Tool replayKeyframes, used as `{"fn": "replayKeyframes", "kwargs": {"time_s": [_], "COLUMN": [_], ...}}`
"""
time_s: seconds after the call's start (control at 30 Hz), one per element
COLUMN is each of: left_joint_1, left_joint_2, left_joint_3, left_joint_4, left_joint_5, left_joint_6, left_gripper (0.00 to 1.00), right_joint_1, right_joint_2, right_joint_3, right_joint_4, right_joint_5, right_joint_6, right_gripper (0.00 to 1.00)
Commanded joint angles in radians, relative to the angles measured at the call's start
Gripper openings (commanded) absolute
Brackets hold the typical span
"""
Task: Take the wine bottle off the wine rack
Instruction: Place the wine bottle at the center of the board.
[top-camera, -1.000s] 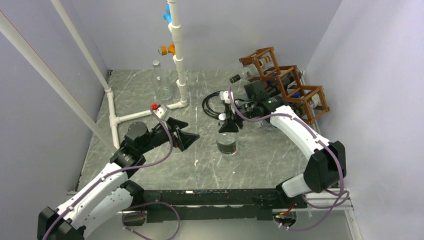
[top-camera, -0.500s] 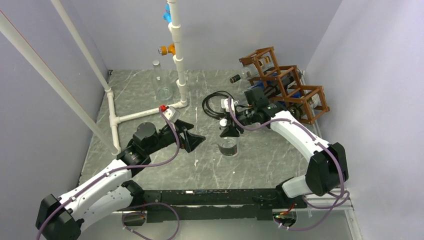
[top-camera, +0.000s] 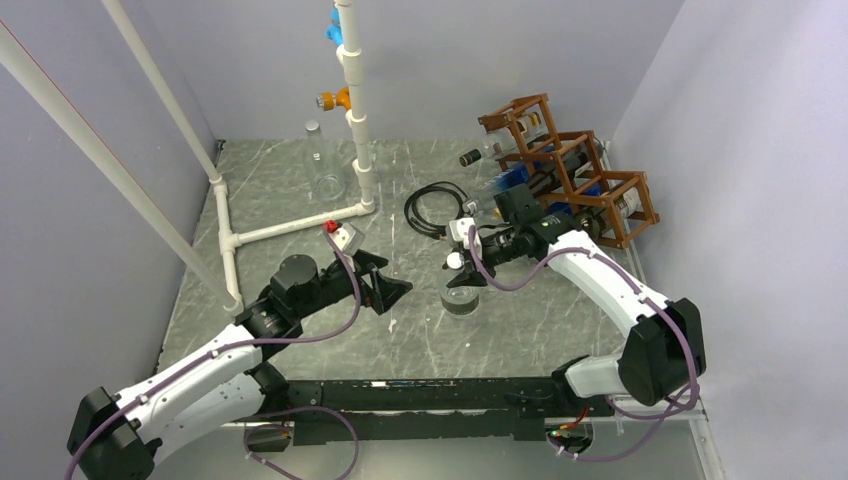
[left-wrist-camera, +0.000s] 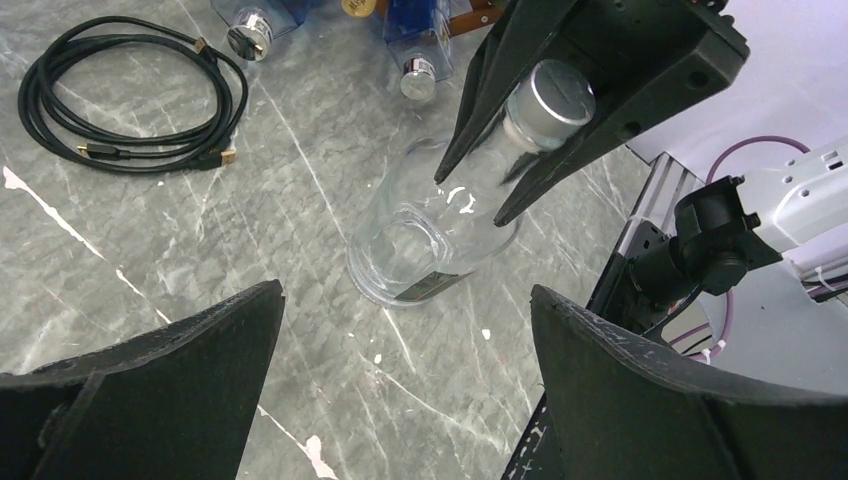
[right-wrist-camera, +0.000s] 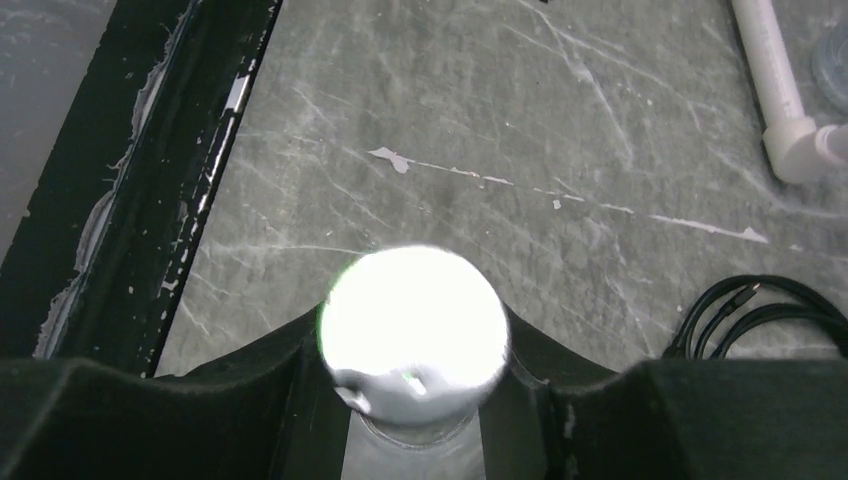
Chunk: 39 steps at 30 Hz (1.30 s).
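Observation:
A clear wine bottle (top-camera: 459, 297) with a silver cap (top-camera: 455, 261) stands upright on the grey marbled table, left of the reddish-brown wooden wine rack (top-camera: 625, 205). My right gripper (top-camera: 458, 270) is shut on the bottle's neck just under the cap. The right wrist view shows the bright cap (right-wrist-camera: 412, 320) between the fingers (right-wrist-camera: 250, 400). The left wrist view shows the bottle (left-wrist-camera: 430, 235), with its base at the table and the right gripper (left-wrist-camera: 545, 125) clamped on its neck. My left gripper (top-camera: 392, 289) is open and empty, a short way left of the bottle and facing it.
Other bottles, some blue, lie in the rack cells (top-camera: 512, 180). A coiled black cable (top-camera: 432, 208) lies behind the held bottle. A white pipe frame (top-camera: 290, 228) and another clear bottle (top-camera: 323, 165) stand at the back left. A black rail (top-camera: 430, 392) runs along the near edge.
My right gripper has brought the bottle slightly nearer and lower. My left gripper has moved right, closer to the bottle, still open.

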Motion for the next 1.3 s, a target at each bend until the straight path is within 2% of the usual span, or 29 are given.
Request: {"fn": "replayKeyframes", "kwargs": {"time_s": [0.0, 0.1, 0.4, 0.47, 0.73, 0.87, 1.27], "left_joint_1": [-0.022, -0.033, -0.064, -0.067, -0.072, -0.071, -0.071], "left_joint_2": [-0.015, -0.006, 0.034, 0.039, 0.054, 0.034, 0.024], "left_joint_3": [0.006, 0.019, 0.057, 0.061, 0.090, 0.074, 0.056], "left_joint_4": [0.021, 0.016, 0.018, 0.023, 0.010, 0.057, 0.126], "left_joint_5": [-0.025, -0.028, -0.039, -0.040, -0.071, -0.069, -0.022], "left_joint_6": [0.002, 0.008, 0.019, 0.018, 0.027, 0.029, 0.044], "left_gripper": [0.99, 0.99, 0.99, 0.99, 0.99, 0.99, 0.99], "right_joint_1": [0.003, -0.010, -0.096, -0.120, -0.208, -0.242, -0.328], "right_joint_2": [-0.058, -0.072, -0.122, -0.133, -0.169, -0.189, -0.232], "right_joint_3": [-0.006, -0.020, -0.045, -0.048, -0.061, -0.074, -0.098], "right_joint_4": [-0.014, -0.032, -0.098, -0.122, -0.220, -0.268, -0.273], "right_joint_5": [-0.093, -0.101, -0.142, -0.161, -0.182, -0.195, -0.219], "right_joint_6": [-0.112, -0.131, -0.197, -0.222, -0.339, -0.402, -0.417], "right_gripper": [0.51, 0.65, 0.87, 0.99, 1.00, 1.00, 1.00]}}
